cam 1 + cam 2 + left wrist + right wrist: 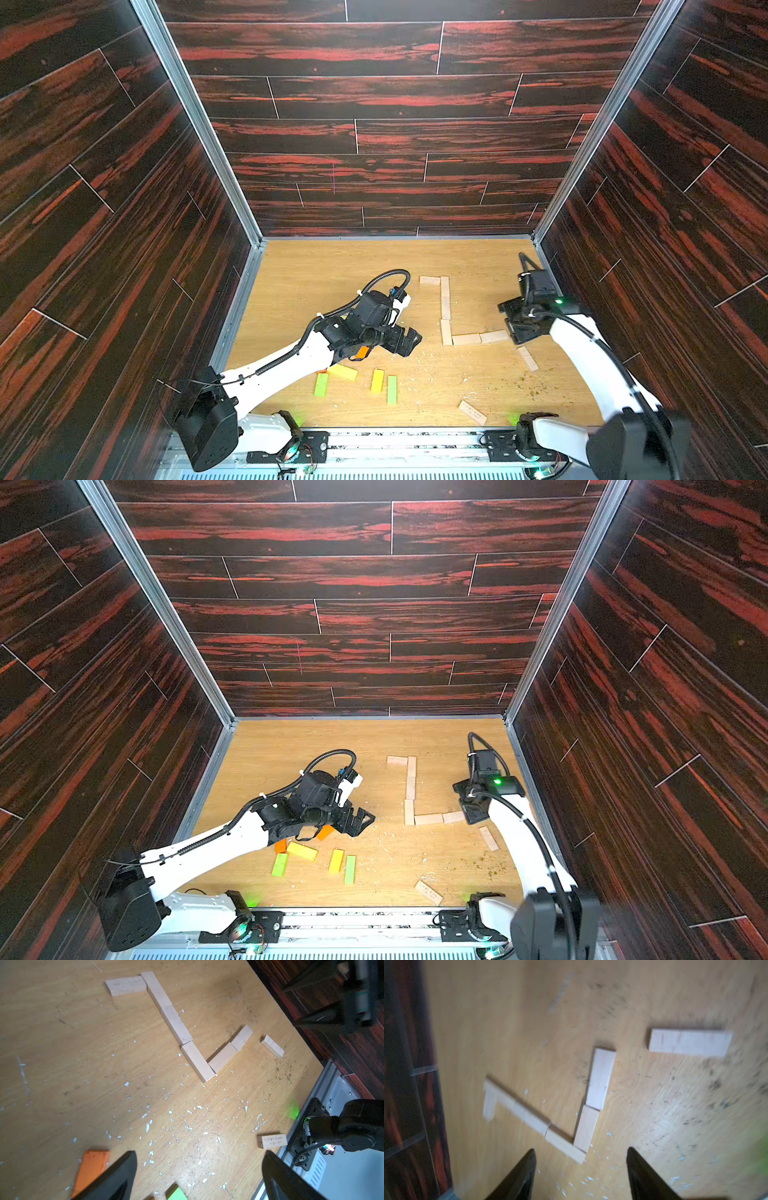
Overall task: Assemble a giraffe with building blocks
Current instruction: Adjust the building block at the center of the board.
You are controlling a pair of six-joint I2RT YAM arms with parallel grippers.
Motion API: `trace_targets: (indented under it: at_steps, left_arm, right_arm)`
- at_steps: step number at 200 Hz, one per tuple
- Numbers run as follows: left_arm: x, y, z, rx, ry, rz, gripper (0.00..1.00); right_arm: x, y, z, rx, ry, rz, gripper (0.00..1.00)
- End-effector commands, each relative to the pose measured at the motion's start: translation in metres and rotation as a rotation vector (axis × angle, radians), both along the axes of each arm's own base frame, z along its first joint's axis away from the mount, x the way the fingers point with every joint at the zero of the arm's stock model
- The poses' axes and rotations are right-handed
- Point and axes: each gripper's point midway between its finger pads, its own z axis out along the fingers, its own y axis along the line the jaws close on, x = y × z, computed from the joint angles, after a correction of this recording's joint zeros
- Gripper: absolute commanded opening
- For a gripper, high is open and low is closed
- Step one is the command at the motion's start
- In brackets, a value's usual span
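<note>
Across scuffed oak-look tabletop, lying flat: pale rectangular wooden planks chained toward right edge, green, yellow, orange painted planks near front edge; hovering above, left gripper, right gripper, jaws standing spread.

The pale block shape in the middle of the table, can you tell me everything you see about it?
The pale block shape is six plain wooden planks lying flat on the table, end to end. One plank sticks out sideways at the far end, three run in a straight line, then two turn off at a corner. The last sits a little crooked. Only the table seems to touch it; the right pincer hangs open near its end.
</note>
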Motion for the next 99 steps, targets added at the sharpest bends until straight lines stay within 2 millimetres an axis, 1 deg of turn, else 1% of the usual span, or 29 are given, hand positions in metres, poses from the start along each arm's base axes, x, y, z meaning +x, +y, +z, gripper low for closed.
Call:
trace_targets:
  at_steps: [1, 12, 32, 42, 54, 65, 82, 99]
  left_arm:
    - [0.0, 0.003, 0.026, -0.023, -0.051, 0.007, 0.97]
    - [-0.002, 0.003, 0.028, -0.025, -0.048, 0.011, 0.97]
    - [-0.003, 0.007, 0.028, -0.015, -0.04, 0.026, 0.97]
    - [-0.004, 0.009, 0.028, -0.008, -0.039, 0.033, 0.97]
    - [-0.007, 0.01, 0.028, -0.003, -0.04, 0.04, 0.97]
    - [-0.007, 0.012, 0.029, -0.003, -0.04, 0.05, 0.97]
    - [-0.01, 0.013, 0.029, -0.004, -0.034, 0.061, 0.96]
    - [-0.013, 0.013, 0.028, -0.004, -0.033, 0.07, 0.97]
  right_arm:
    - [-0.035, 0.014, -0.016, -0.076, 0.11, 0.255, 0.66]
    - [-0.044, 0.029, -0.022, -0.103, 0.111, 0.374, 0.65]
    - [-0.065, 0.067, -0.036, -0.147, 0.118, 0.615, 0.66]
    - [-0.077, 0.089, -0.04, -0.17, 0.098, 0.744, 0.66]
    - [-0.091, 0.107, -0.045, -0.195, 0.087, 0.847, 0.67]
    - [-0.104, 0.112, -0.054, -0.22, 0.11, 0.9, 0.68]
    - [-0.122, 0.113, -0.072, -0.241, 0.166, 0.954, 0.71]
    - [-0.138, 0.116, -0.087, -0.226, 0.198, 1.003, 0.74]
